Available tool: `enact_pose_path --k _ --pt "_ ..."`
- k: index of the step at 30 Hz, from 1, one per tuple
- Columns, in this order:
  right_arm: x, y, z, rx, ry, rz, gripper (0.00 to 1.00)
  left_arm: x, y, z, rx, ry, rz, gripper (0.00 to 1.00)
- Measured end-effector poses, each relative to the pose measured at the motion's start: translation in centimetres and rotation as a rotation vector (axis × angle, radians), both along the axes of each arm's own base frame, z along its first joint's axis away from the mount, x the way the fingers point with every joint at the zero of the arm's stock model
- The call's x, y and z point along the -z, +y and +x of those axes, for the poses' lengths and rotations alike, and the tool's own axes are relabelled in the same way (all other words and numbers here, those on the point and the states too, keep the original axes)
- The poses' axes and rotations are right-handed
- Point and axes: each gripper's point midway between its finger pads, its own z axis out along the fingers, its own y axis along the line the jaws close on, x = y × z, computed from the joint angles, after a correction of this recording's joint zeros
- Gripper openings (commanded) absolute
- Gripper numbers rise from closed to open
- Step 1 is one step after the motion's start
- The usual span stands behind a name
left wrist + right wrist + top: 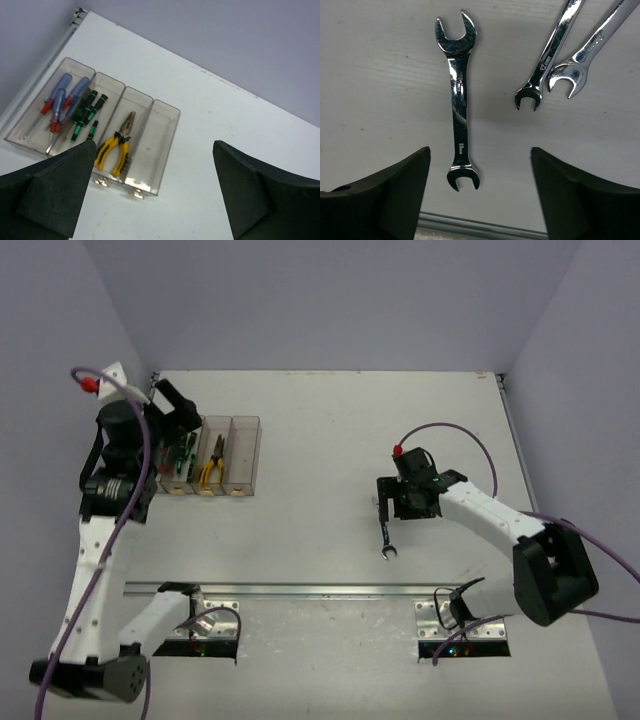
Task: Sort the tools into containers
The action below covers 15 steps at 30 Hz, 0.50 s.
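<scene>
The four joined clear bins [167, 145] stand at the table's left [245, 455]. From the left they hold blue/red screwdrivers [65, 100], black/green screwdrivers [87, 112] and yellow-handled pliers [117, 145]; the fourth is empty. My left gripper [155, 200] is open and empty, hovering by the bins [180, 415]. Three silver wrenches lie on the table under my right gripper [480, 195]. The large wrench [457, 100] lies between its open fingers and the two smaller wrenches [547, 60] lie to the right. In the top view only the large wrench [384, 536] shows, below the right gripper [405, 502].
A metal rail [320, 590] runs across the table's near side and also shows in the right wrist view [470, 222]. Grey walls enclose the table on three sides. Purple cables loop over both arms.
</scene>
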Motion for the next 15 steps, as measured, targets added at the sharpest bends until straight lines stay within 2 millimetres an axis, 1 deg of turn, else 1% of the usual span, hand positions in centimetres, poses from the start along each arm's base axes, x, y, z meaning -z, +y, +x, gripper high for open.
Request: enact_pose_path --k 2,3,4,5,6,8,10,12,13,15 --pt "1.7 -0.2 -0.3 0.008 0.084 -0.043 0.59 0.0 -1.1 -3.1 0.046 -0.084 -0.056 1.00" --pt "2.2 -0.2 -0.4 0.008 0.104 -0.052 0.56 0.4 -1.6 -4.3 0.069 -0.113 -0.076 1.00" --pt "2.7 -0.3 -0.6 0.011 0.130 -0.065 0.54 2.1 -2.4 -5.2 0.107 -0.112 -0.102 1.00" --pt "3.2 -0.3 -0.8 0.011 0.154 -0.078 0.53 3.4 -2.8 -5.6 0.126 -0.095 -0.112 1.00" --pt "3.6 -0.3 -0.9 0.009 0.175 -0.091 0.52 5.1 -3.2 -5.9 0.144 -0.064 -0.120 1.00" --pt "4.5 0.0 -1.0 -0.001 0.207 -0.114 0.51 9.2 -3.8 -6.7 0.174 0.021 -0.133 1.00" --pt "5.0 0.4 -1.1 -0.014 0.225 -0.130 0.51 11.7 -4.2 -7.5 0.194 0.078 -0.142 1.00" --pt "5.2 0.9 -1.0 -0.027 0.236 -0.140 0.50 12.7 -4.7 -7.8 0.224 0.104 -0.154 1.00" --pt "5.4 1.2 -0.9 -0.033 0.239 -0.145 0.49 12.7 -5.0 -7.9 0.241 0.103 -0.159 1.00" --pt "5.6 1.7 -0.7 -0.041 0.243 -0.154 0.46 12.1 -5.5 -7.9 0.272 0.077 -0.166 1.00"
